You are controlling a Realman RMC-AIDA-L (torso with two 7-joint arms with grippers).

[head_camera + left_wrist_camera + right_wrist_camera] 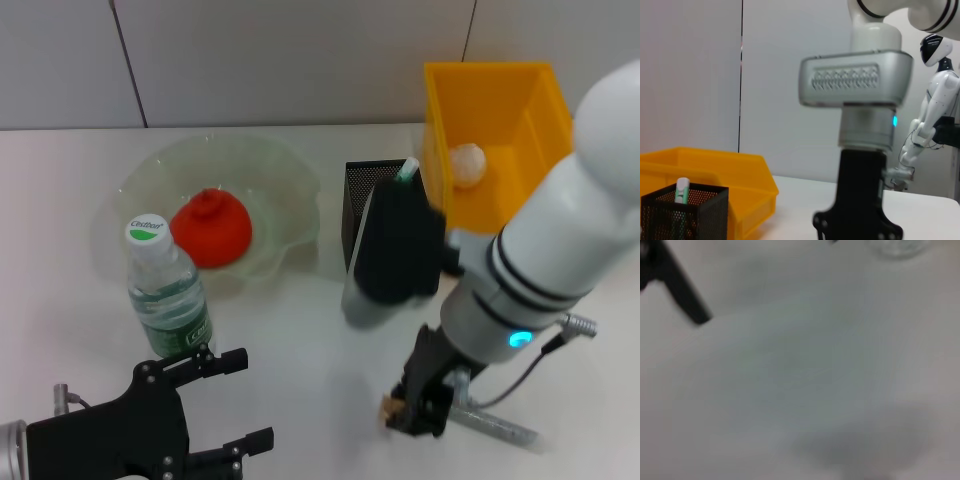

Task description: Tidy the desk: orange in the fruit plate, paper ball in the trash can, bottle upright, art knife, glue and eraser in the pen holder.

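Right claw (415,408) low at lower right of frame on the worktop (320,350), closed on a small tan eraser (390,405), left claw (235,400) open lower left, bottle (165,290) upright beside it, pen holder (365,205) centre.

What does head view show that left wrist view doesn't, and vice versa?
Head view only: the orange in the fruit plate, the bottle standing upright, the paper ball in the yellow bin, the left gripper open near the bottle, and the right gripper low at the table by a small tan item and a slim grey item.

Left wrist view only: a white humanoid robot in the background.

Both: the black mesh pen holder with a green-and-white stick in it, the yellow bin, and the right arm.
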